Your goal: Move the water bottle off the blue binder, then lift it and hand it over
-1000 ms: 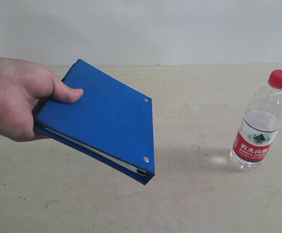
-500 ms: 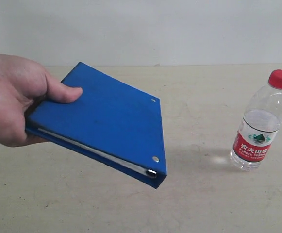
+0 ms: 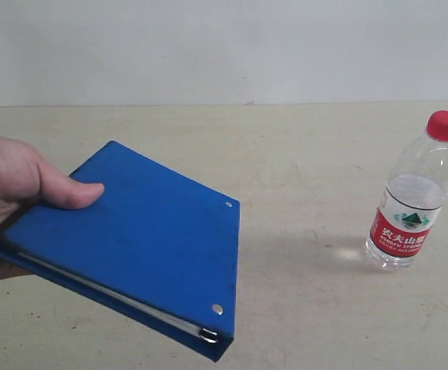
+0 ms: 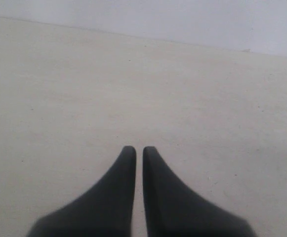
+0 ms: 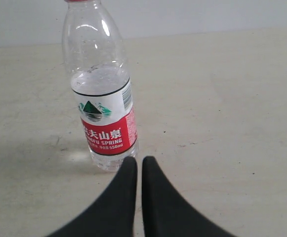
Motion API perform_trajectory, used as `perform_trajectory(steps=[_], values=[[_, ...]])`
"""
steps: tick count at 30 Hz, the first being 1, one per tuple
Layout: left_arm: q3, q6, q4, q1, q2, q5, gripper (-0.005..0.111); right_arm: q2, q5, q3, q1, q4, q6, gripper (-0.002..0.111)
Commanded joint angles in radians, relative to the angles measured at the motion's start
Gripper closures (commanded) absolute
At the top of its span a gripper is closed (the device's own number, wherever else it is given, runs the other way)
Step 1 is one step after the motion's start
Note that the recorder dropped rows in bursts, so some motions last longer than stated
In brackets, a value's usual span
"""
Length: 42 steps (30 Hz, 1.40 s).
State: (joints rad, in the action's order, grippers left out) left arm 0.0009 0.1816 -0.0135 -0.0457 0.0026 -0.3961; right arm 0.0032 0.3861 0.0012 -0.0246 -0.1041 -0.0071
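Note:
A person's hand (image 3: 8,193) at the left edge holds the blue binder (image 3: 139,247) tilted just above the table, spine rivets toward the front right. The water bottle (image 3: 412,196) stands upright on the table at the right, red cap up, apart from the binder. In the right wrist view the bottle (image 5: 103,98) stands just beyond my right gripper (image 5: 135,163), which is shut and holds nothing. My left gripper (image 4: 135,151) is shut over bare table, with nothing between its fingers. Neither gripper shows in the exterior view.
The beige table (image 3: 308,154) runs back to a pale wall (image 3: 224,46). Only the hand, binder and bottle are on or over it.
The hand has lowered the binder and drawn it toward the front left. The bottle has stayed in place.

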Motion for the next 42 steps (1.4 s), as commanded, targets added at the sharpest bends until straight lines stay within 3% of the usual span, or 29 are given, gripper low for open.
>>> perform_trajectory(steps=[1,9,13,42], values=[[-0.001,0.033,-0.012,0.009,-0.003,0.001,0.102,-0.003,-0.006,-0.001,0.003,0.005,0.000,0.107],[-0.001,0.039,-0.058,0.021,-0.003,0.019,0.102,-0.003,-0.006,-0.001,0.003,0.005,0.002,0.107],[-0.001,0.033,-0.159,0.021,-0.003,0.031,0.102,-0.003,-0.006,-0.001,0.003,0.005,-0.001,0.107],[-0.001,0.033,-0.160,0.021,-0.003,0.035,0.102,-0.003,-0.006,-0.001,0.003,0.005,-0.001,0.107]])
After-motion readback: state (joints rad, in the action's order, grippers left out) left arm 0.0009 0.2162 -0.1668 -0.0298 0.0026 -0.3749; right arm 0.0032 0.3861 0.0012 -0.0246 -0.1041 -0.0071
